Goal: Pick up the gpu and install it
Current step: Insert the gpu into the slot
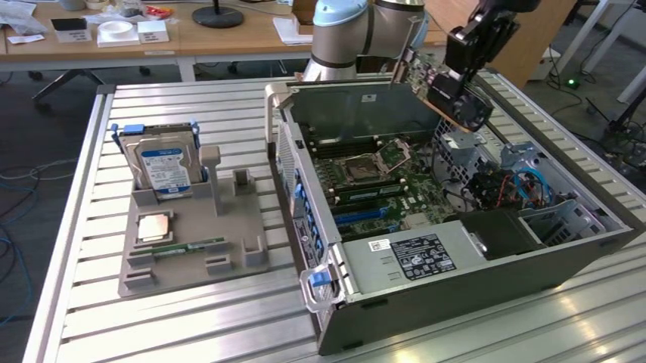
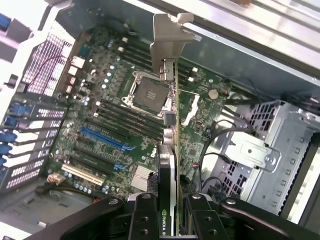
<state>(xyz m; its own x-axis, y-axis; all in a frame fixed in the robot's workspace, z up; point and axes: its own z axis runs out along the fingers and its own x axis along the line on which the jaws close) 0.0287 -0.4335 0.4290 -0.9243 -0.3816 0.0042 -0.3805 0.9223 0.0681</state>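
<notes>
The gpu [image 1: 456,100], a thin dark card with a brownish edge, hangs tilted above the far right part of the open computer case [image 1: 434,276]. My gripper [image 1: 456,76] is shut on its upper edge. In the wrist view the gpu [image 2: 168,167] is seen edge-on between the two black fingers [image 2: 145,215] of my gripper [image 2: 171,220]. Its silvery bracket [image 2: 168,35] points away from the camera. Well below the card lies the green motherboard [image 2: 115,125] with its blue slot [image 2: 105,140] and the CPU socket [image 2: 150,92]. The card is clear of the board.
A grey holder [image 1: 192,242] on the slatted metal table at the exterior view's left carries an upright hard drive [image 1: 162,162], a processor [image 1: 153,227] and a memory stick [image 1: 187,246]. A drive cage [image 2: 260,150] and cables [image 1: 504,185] crowd the case beside the board.
</notes>
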